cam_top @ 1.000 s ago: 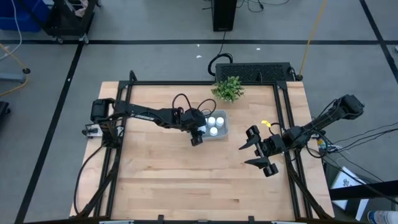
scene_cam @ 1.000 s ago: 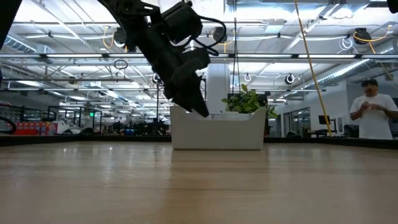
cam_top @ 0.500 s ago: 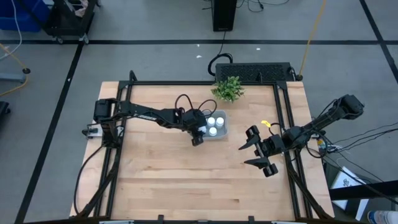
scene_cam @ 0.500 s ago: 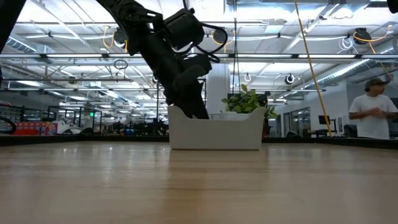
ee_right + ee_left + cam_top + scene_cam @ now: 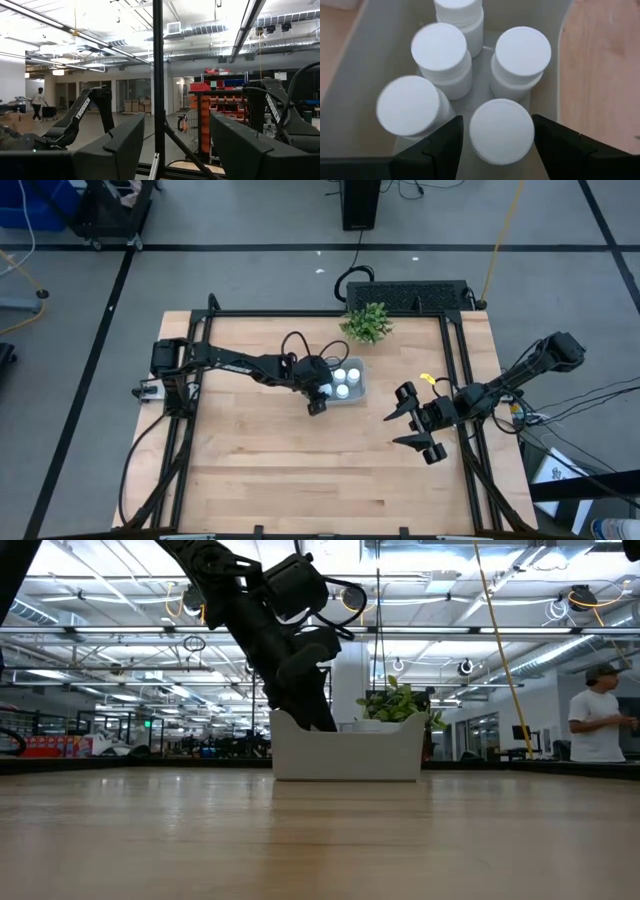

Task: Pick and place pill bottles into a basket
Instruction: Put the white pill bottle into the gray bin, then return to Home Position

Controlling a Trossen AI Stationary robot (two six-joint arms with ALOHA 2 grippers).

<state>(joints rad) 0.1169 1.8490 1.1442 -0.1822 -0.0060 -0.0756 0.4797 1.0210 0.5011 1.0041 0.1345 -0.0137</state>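
Left gripper (image 5: 495,150) over basket (image 5: 358,388), jaws spread around one pill bottle (image 5: 502,131), not clamped; five bottles inside. Right gripper (image 5: 418,425) idle at table's right, spread wide. Probably light, rigid, smooth plastic; grip body below cap

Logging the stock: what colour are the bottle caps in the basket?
White, plain and unmarked, seen best in the left wrist view: the caps top white bottles.
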